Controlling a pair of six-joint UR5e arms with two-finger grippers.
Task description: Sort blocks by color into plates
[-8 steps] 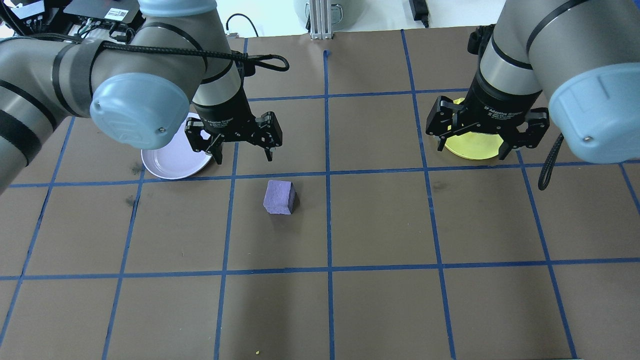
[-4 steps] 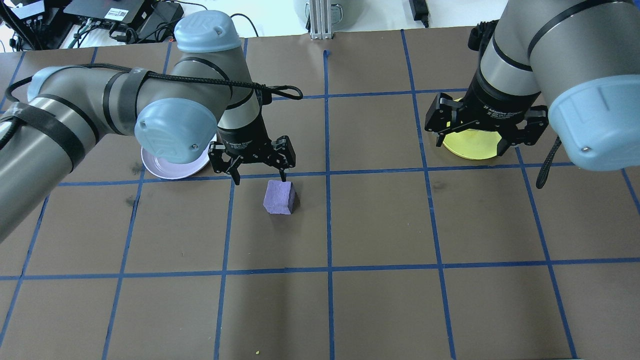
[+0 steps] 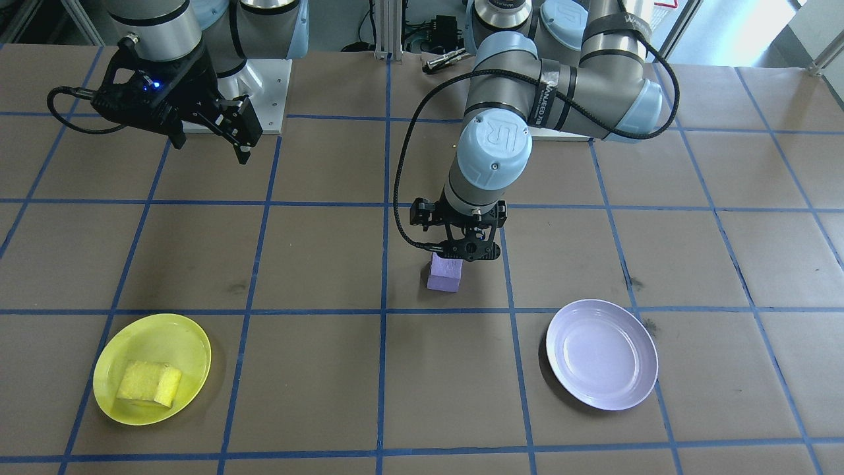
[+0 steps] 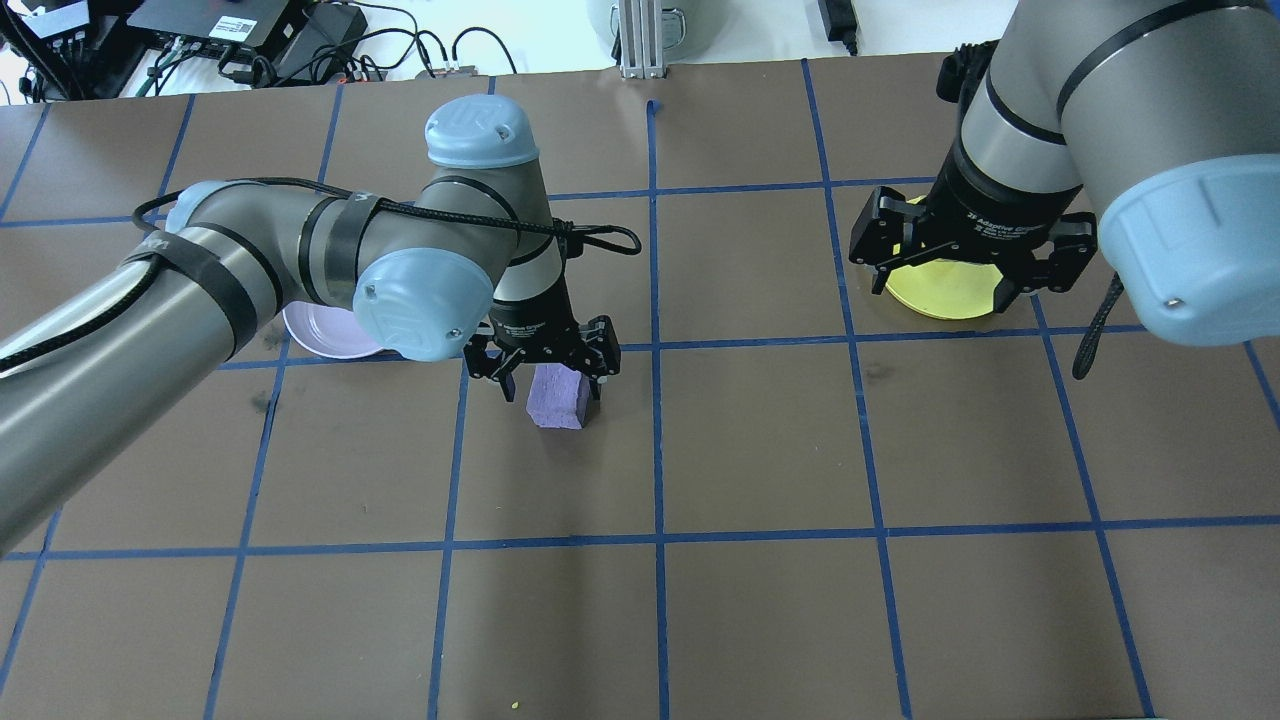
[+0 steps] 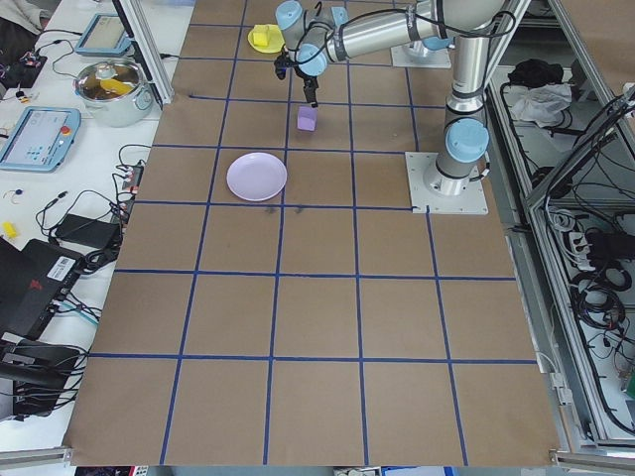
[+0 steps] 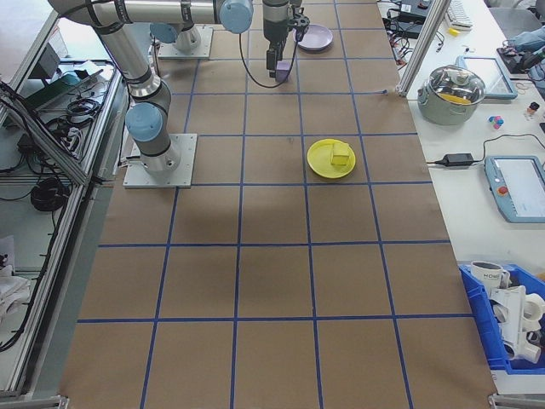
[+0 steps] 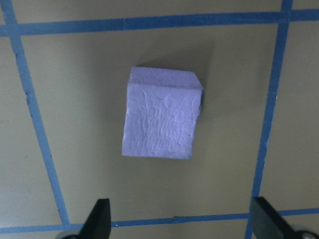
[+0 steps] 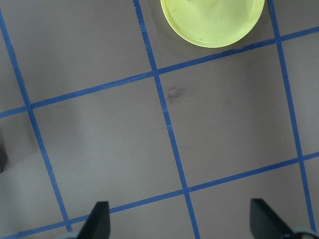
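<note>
Left gripper (image 4: 548, 377) fingers spread wide just above the purple block (image 4: 557, 398) on the brown table (image 4: 760, 450), lavender plate (image 3: 601, 353) nearby, right gripper (image 4: 945, 282) released, raised, yellow block (image 3: 149, 383) in yellow plate (image 3: 119, 353)

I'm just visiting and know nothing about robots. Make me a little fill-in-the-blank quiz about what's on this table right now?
1. The yellow block lies in the ____ plate.
2. The left gripper hangs open right above the ____ block.
3. The lavender plate has ____ blocks in it.
4. The right gripper is open and holds ____.

Missing words: yellow; purple; no; nothing
</note>
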